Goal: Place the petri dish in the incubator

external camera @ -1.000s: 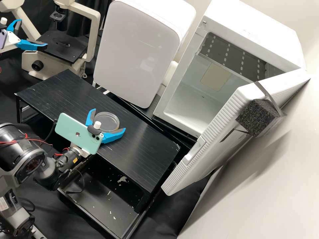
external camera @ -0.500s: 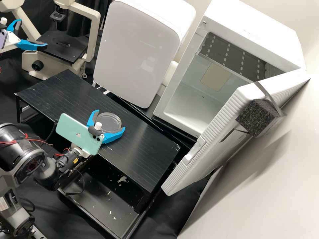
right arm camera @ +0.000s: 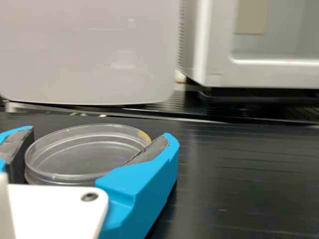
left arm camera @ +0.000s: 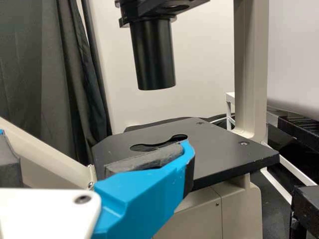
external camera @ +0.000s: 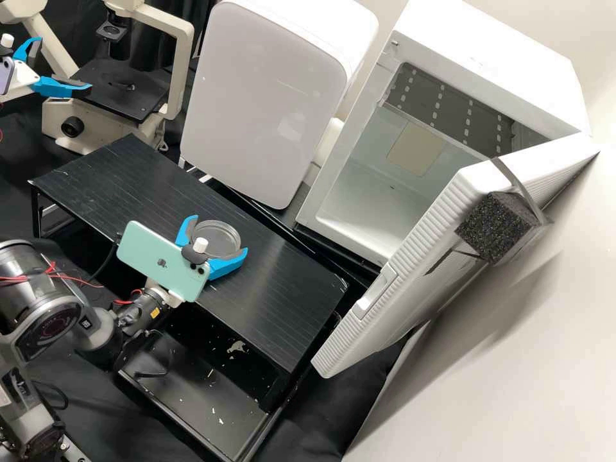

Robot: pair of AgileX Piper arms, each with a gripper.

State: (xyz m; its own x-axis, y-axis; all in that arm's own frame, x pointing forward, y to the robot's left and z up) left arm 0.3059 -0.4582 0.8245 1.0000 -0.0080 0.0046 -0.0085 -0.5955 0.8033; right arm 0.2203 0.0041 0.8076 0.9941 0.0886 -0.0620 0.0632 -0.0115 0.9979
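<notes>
The clear round petri dish [external camera: 224, 241] is over the black raised platform [external camera: 276, 289], between the two blue fingers of my right gripper [external camera: 218, 235]. In the right wrist view, both pads of the right gripper [right arm camera: 101, 133] press against the rim of the petri dish [right arm camera: 84, 154]; whether its base touches the platform I cannot tell. At the right of the high view, the white incubator [external camera: 372, 186] has its door [external camera: 410, 269] swung open. My left gripper [external camera: 61, 64] stands open and empty by the microscope; in its wrist view, the left gripper [left arm camera: 94, 149] is before the stage.
The microscope [external camera: 122, 96] is at the back left. A white appliance with a rounded front [external camera: 263, 102] rises behind the platform, left of the incubator. A black tray [external camera: 205, 398] lies below the platform's front edge. Black foam [external camera: 494, 228] is fixed to the door.
My right gripper's fingers have stayed closed on the petri dish, and gripper and dish have shifted a little to the right in the high view. The left gripper has kept still.
</notes>
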